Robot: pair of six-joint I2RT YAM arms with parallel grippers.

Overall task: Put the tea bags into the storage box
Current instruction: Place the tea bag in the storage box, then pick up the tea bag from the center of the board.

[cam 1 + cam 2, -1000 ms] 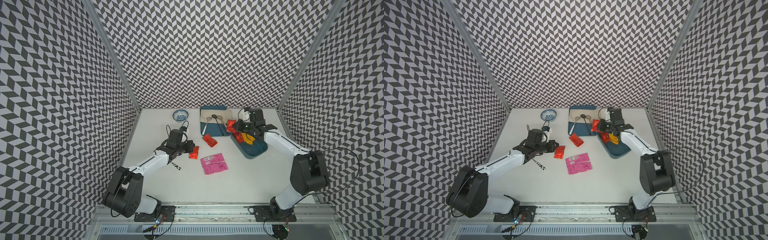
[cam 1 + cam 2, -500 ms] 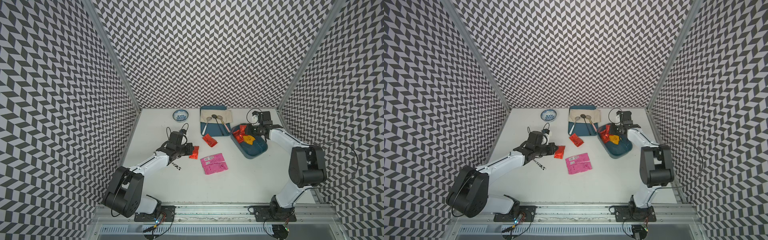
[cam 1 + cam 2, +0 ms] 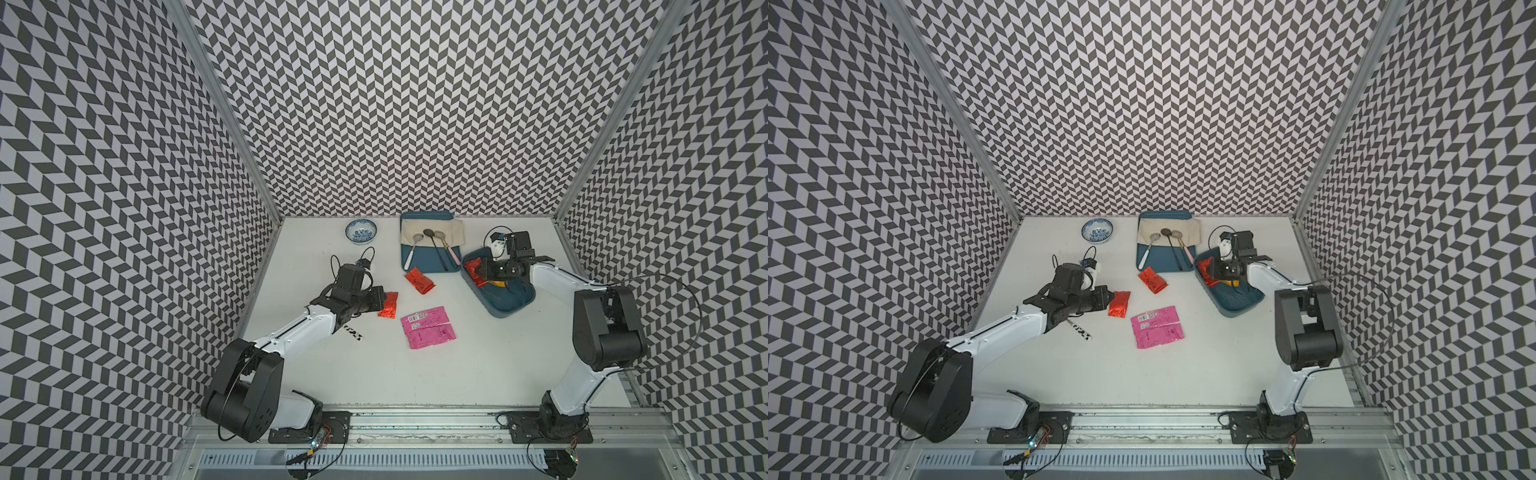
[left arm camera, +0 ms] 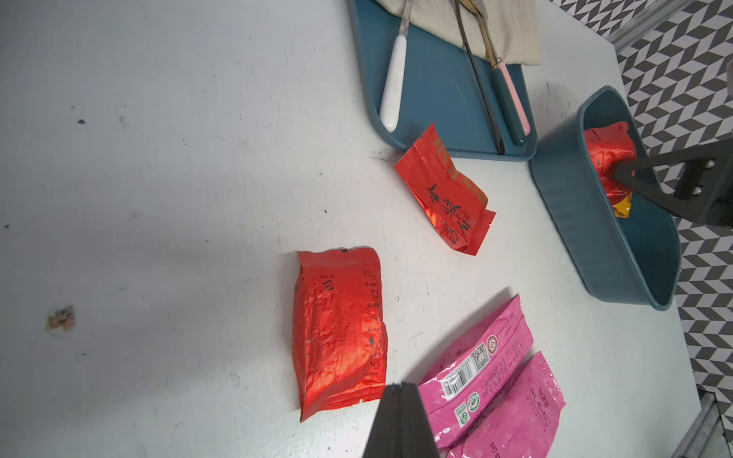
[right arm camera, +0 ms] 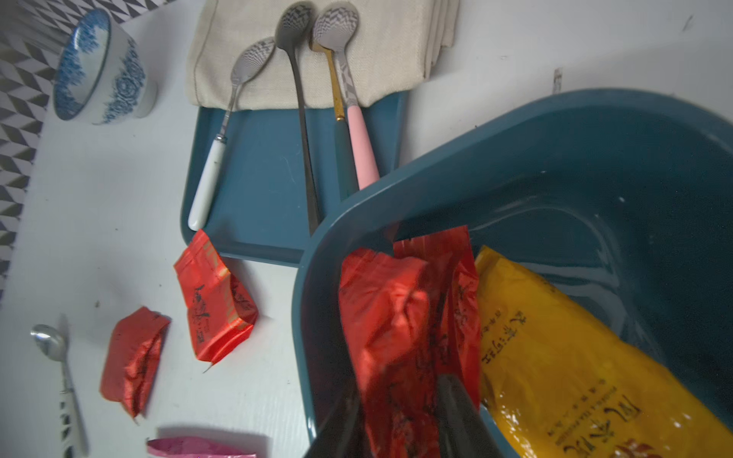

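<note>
Left tool (image 3: 381, 297) is clenched, jaws pressed together with nothing between them, tip right at the edge of a red tea bag (image 3: 388, 306) lying flat on the tabletop (image 3: 457, 374). That bag's long axis runs roughly away from the robot, slightly tilted. A second red tea bag (image 3: 419, 281) lies diagonally just beside the near edge of the tray (image 3: 432, 266), apart from the first. The pink tea bags (image 3: 427, 327) lie side by side and touching, long axes about left to right, label ends toward the left arm, near the first red bag.

Right tool (image 5: 396, 392) hangs inside the storage box (image 3: 515, 297), jaws parted on either side of a crumpled red sachet (image 5: 388, 309). We cannot tell whether they grip it or stand loose. The yellow tea bag (image 5: 575, 376) lies just beside it on the box floor.

The box sits diagonally, its far corner close to the tray corner, and its near half shows bare floor. There is wide bare tabletop in front of the pink bags, toward the arm bases. A loose spoon (image 3: 353, 332) lies by the left arm, and a bowl (image 3: 361, 231) sits far back, well apart.
</note>
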